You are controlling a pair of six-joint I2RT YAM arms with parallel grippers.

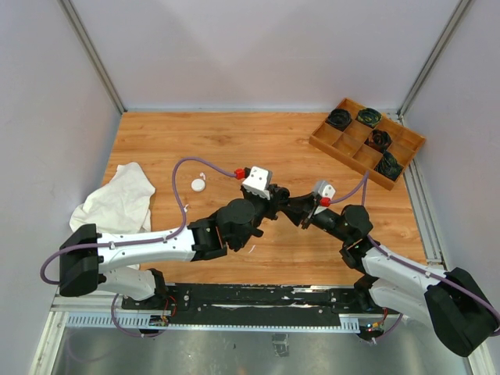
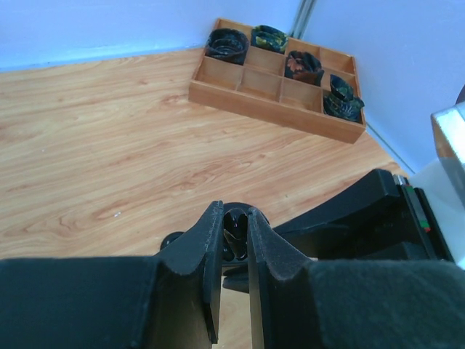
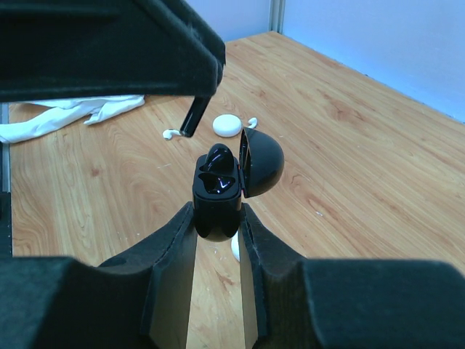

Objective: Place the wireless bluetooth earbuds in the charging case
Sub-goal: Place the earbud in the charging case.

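My right gripper (image 3: 218, 211) (image 1: 301, 212) is shut on a black charging case (image 3: 216, 198) and holds it above the table with its lid (image 3: 261, 163) swung open. A black earbud (image 3: 218, 155) sticks up out of the case's far slot. My left gripper (image 2: 234, 212) (image 1: 283, 200) meets it from the left, jaws nearly together on a small glossy black earbud (image 2: 236, 231). One of its fingers (image 3: 192, 123) hangs just up-left of the case. White earbuds (image 3: 171, 134) (image 3: 252, 122) lie on the table beside a white puck (image 3: 229, 125) (image 1: 198, 184).
A wooden divided tray (image 1: 348, 162) (image 2: 269, 107) holding dark rolled items sits at the back right. A white cloth (image 1: 117, 199) (image 3: 65, 116) lies at the left edge. A small white piece (image 3: 235, 249) lies on the table under the case. Walls close in the table.
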